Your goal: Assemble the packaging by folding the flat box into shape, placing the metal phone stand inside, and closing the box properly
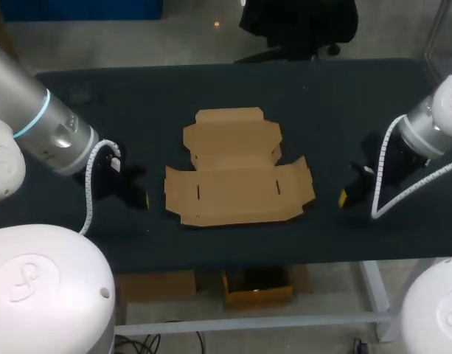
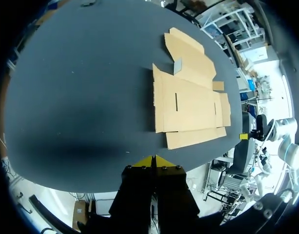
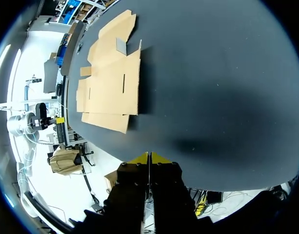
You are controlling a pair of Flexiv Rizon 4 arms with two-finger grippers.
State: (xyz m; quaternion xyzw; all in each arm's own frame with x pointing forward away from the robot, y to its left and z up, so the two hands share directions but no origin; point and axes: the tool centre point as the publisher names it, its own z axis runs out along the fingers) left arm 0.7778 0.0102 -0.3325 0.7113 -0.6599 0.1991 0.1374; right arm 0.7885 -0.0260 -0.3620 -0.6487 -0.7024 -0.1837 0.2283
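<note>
Brown corrugated cardboard, cut as a flat box blank [image 1: 237,173], lies unfolded on the middle of the dark counter [image 1: 137,96]. Its wider panel faces the counter's near edge and carries two short slits, one toward each end. A narrower panel with small side flaps extends toward the far edge. Along the fold between the two panels, one small flap on each side appears slightly raised. The rest of the blank lies flat.

Left arm: it enters from the counter's left side. The left claw [image 1: 143,199] sits close to the near edge, near the blank's left end but not touching it. In the left wrist view the left claw [image 2: 154,161] has its two yellow tips pressed together with nothing between them. The blank [image 2: 188,105] lies ahead of it on the dark surface.

Right arm: it enters from the counter's right side. The right claw [image 1: 344,198] sits near the blank's right end, apart from it, at about the same distance from the near edge as the other claw. In the right wrist view the right claw [image 3: 149,157] likewise has its yellow tips meeting and grips nothing. The blank [image 3: 112,83] lies ahead of it.

Neither claw is in contact with the cardboard.
</note>
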